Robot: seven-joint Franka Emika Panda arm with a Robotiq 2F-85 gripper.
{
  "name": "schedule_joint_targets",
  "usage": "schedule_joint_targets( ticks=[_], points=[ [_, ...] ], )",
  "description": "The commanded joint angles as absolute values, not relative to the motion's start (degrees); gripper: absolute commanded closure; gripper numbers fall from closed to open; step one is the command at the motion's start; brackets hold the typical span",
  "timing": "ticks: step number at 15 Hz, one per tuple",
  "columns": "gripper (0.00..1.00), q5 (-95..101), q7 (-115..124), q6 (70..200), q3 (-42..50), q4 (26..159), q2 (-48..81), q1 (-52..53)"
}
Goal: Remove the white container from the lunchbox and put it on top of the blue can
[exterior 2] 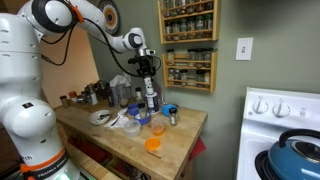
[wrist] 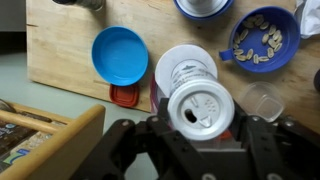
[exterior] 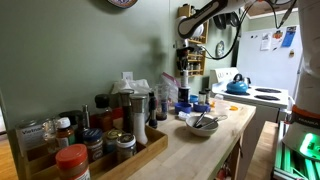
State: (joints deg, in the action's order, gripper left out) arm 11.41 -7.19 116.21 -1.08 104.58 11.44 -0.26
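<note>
My gripper is shut on the white container, a cylinder with a white shaker lid. It stands on the top of a can, whose white round top shows behind it. In both exterior views the gripper holds the white container upright above the blue can on the wooden counter. A blue round bowl holding nuts lies to the right, and a blue round lid to the left.
A clear plastic cup stands close to the can. A small red piece lies by the blue lid. A tray of spice jars, a white bowl, wall spice racks and a stove surround the counter.
</note>
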Motion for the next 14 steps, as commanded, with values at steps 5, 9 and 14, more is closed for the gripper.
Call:
schedule_joint_targets(
  ticks=[5,9,14],
  points=[
    [0.07,10.3,-7.0,112.5,-0.5,103.3,12.2,-0.1],
    [0.0,10.5,-7.6,113.4,-0.8,102.2,8.3,0.2],
    [0.0,6.3,-13.5,114.8,-1.5,108.6,-4.7,0.0]
  ],
)
